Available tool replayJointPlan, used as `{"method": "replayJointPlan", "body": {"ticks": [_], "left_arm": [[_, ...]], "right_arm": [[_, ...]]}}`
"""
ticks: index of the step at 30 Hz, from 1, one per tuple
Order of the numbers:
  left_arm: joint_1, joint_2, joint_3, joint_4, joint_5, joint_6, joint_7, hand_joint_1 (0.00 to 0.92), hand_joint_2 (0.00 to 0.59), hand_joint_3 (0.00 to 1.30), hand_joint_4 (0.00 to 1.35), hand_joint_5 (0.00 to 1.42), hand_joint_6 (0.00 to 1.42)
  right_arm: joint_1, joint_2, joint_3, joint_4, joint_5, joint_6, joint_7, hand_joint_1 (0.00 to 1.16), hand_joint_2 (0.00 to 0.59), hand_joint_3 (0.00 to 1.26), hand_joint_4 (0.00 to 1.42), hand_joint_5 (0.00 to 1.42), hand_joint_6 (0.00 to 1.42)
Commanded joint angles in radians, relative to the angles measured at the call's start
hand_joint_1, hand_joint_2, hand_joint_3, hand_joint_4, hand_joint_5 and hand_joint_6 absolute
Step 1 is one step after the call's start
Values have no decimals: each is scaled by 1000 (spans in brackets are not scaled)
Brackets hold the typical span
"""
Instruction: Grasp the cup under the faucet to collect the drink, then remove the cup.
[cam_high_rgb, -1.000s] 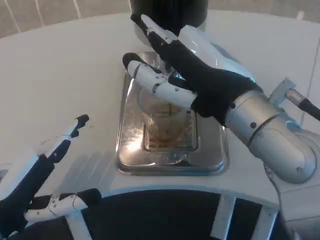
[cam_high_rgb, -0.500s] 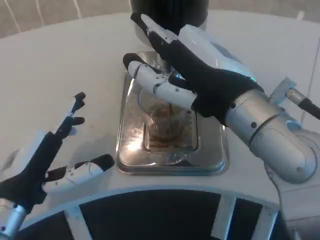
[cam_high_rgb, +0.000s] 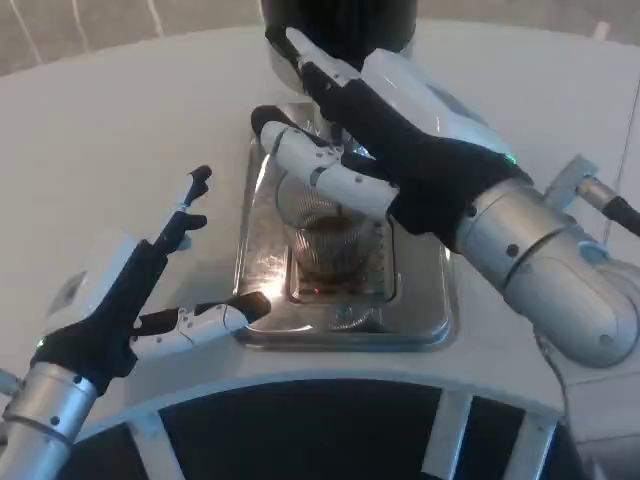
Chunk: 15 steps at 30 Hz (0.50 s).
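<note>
Head view looks down on a white table (cam_high_rgb: 120, 130) with a shiny metal drip tray (cam_high_rgb: 345, 322) at the centre of the frame. On the tray's grate stands a clear cup (cam_high_rgb: 328, 240), upright, with brown drink showing in its lower part. Directly above it, at the top centre of the frame, is the dark body of the drink dispenser (cam_high_rgb: 340, 25); the faucet itself is hidden behind the robot's fingers.

The right hand (cam_high_rgb: 390, 140) reaches in from the right side of the frame, its silver forearm (cam_high_rgb: 550, 275) running down toward the lower right. Its fingers (cam_high_rgb: 320, 170) are spread and lie over the rim of the cup and up against the dispenser; whether they truly clasp the cup or only cover it I cannot tell from this angle.

The left hand (cam_high_rgb: 130, 295) sits at the lower left of the frame, on the table side of the tray, holding nothing. Its fingers are fanned wide apart, one pointing toward the upper right and another stretched flat with its tip just at the tray's left edge.
</note>
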<state>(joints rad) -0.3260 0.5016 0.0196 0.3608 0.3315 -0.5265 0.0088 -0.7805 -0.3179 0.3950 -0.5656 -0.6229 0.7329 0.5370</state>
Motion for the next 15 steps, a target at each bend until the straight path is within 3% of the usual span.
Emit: {"method": "replayJointPlan", "body": {"ticks": [1,15], "left_arm": [[-20,-2,-12,42,14,-20,17,259,29,0,0,181,248],[-95,-27,-45,112,43,-19,39,266,32,0,0,187,250]], "right_arm": [[30,7,22,-2,19,13,41,0,485,0,0,0,0],[43,7,18,-11,17,19,39,0,487,0,0,0,0]]}}
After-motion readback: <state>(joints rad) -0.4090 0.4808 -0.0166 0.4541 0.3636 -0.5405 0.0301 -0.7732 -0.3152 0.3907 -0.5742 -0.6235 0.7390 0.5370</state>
